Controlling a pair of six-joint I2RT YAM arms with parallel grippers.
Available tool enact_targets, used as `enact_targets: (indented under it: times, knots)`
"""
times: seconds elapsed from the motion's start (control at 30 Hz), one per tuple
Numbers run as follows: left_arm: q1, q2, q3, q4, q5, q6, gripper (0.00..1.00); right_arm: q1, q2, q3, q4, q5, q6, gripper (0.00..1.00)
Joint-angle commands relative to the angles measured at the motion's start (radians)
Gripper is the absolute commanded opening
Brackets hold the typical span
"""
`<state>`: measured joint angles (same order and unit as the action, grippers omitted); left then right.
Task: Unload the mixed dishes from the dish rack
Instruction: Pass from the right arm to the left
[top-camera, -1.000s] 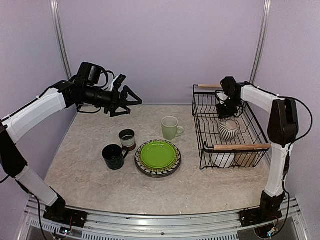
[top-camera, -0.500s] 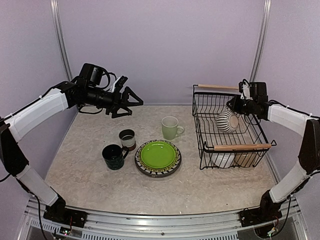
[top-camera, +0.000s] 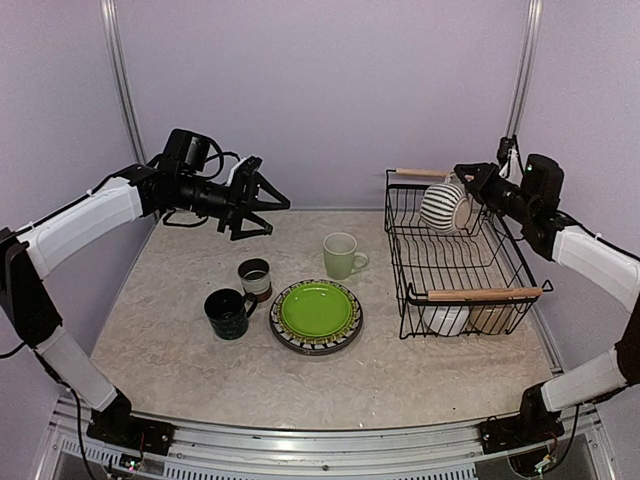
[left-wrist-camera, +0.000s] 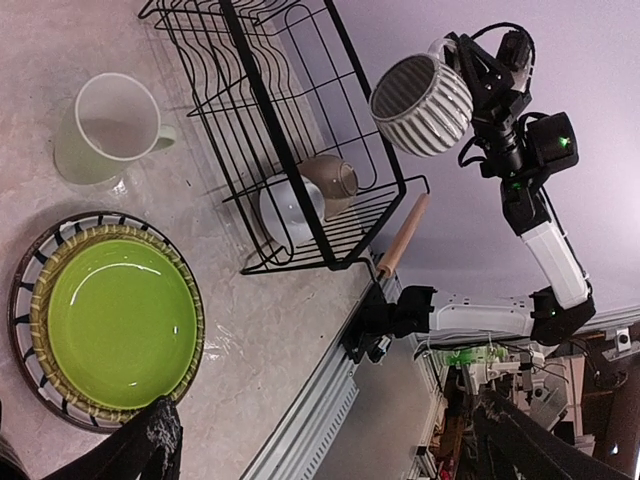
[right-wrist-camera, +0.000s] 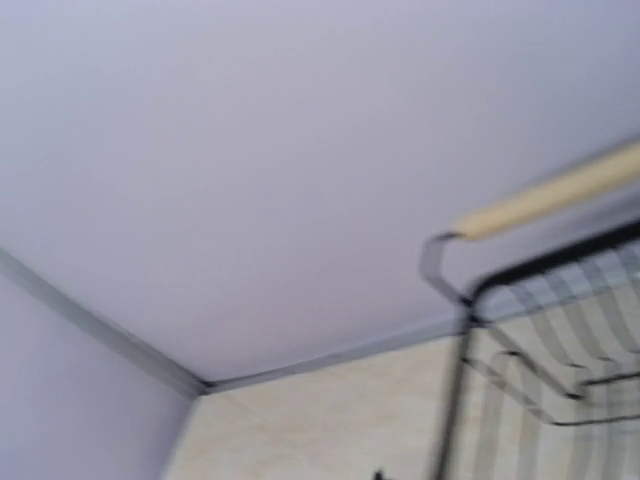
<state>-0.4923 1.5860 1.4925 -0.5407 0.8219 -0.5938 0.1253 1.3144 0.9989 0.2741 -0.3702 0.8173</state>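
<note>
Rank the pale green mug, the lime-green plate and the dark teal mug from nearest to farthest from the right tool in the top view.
From the right tool, gripping the striped cup:
1. pale green mug, just left of the dish rack.
2. lime-green plate, centre, nearer the front.
3. dark teal mug, farthest left.

Right wrist view fully blurred: just a dish rack (right-wrist-camera: 530, 270) corner and one wooden handle (right-wrist-camera: 545, 200), both cut by the right edge. Top view: right fingers (top-camera: 470, 182) at striped cup's handle, contact unclear. Stacked plates (top-camera: 316, 347) under lime-green plate (top-camera: 316, 309): rims only. White bowl (top-camera: 445, 319) and brownish dish (top-camera: 490, 318) half hidden by rack wires. Left wrist view: left fingers (left-wrist-camera: 140, 450) cropped at bottom, rack's far end cut by top edge.
</note>
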Motion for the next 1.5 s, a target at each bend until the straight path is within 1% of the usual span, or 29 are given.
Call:
enact_targets:
  times: [0.0,0.1,0.2,0.33,0.43,0.5,0.6,0.7,0.83,0.87,0.93,1.07,1.2,1.23,1.37,1.47]
  knots:
    - [0.024,0.003,-0.018,0.072,0.093,-0.022,0.96,0.118,-0.068,0.026,0.116,0.002,0.066,0.00]
    - [0.037,0.001,-0.028,0.111,0.146,-0.037,0.96,0.225,-0.059,0.062,0.127,0.030,0.034,0.00]
    - [0.047,-0.016,-0.057,0.199,0.213,-0.060,0.96,0.310,-0.031,0.120,0.096,0.062,0.014,0.00]
    - [0.088,-0.052,-0.088,0.277,0.242,-0.099,0.96,0.420,0.057,0.194,0.111,0.054,0.005,0.00]
    - [0.141,-0.072,-0.128,0.388,0.305,-0.191,0.96,0.486,0.142,0.223,0.174,0.037,0.019,0.00]
    - [0.165,-0.083,-0.151,0.473,0.348,-0.261,0.97,0.505,0.207,0.252,0.220,-0.026,0.047,0.00]
    - [0.168,-0.065,-0.163,0.597,0.434,-0.358,0.97,0.527,0.283,0.311,0.242,-0.089,0.062,0.00]
    - [0.150,-0.032,-0.174,0.693,0.476,-0.431,0.95,0.553,0.342,0.361,0.234,-0.114,0.063,0.00]
    - [0.116,0.021,-0.248,1.033,0.521,-0.683,0.91,0.579,0.382,0.368,0.296,-0.111,0.088,0.00]
    - [0.107,0.038,-0.252,1.075,0.528,-0.718,0.89,0.586,0.391,0.363,0.318,-0.109,0.100,0.00]
    - [0.088,0.052,-0.253,1.073,0.530,-0.724,0.87,0.591,0.408,0.357,0.358,-0.112,0.127,0.00]
    - [0.049,0.058,-0.238,0.982,0.524,-0.655,0.86,0.596,0.427,0.359,0.398,-0.112,0.157,0.00]
    - [0.020,0.058,-0.235,0.970,0.521,-0.637,0.85,0.606,0.456,0.382,0.417,-0.121,0.178,0.00]
    - [0.014,0.061,-0.235,0.970,0.522,-0.638,0.84,0.610,0.463,0.384,0.428,-0.125,0.187,0.00]
    - [-0.015,0.059,-0.236,0.971,0.524,-0.630,0.75,0.623,0.474,0.370,0.483,-0.113,0.208,0.00]
    - [-0.041,0.057,-0.233,0.972,0.529,-0.622,0.63,0.627,0.479,0.360,0.508,-0.100,0.220,0.00]
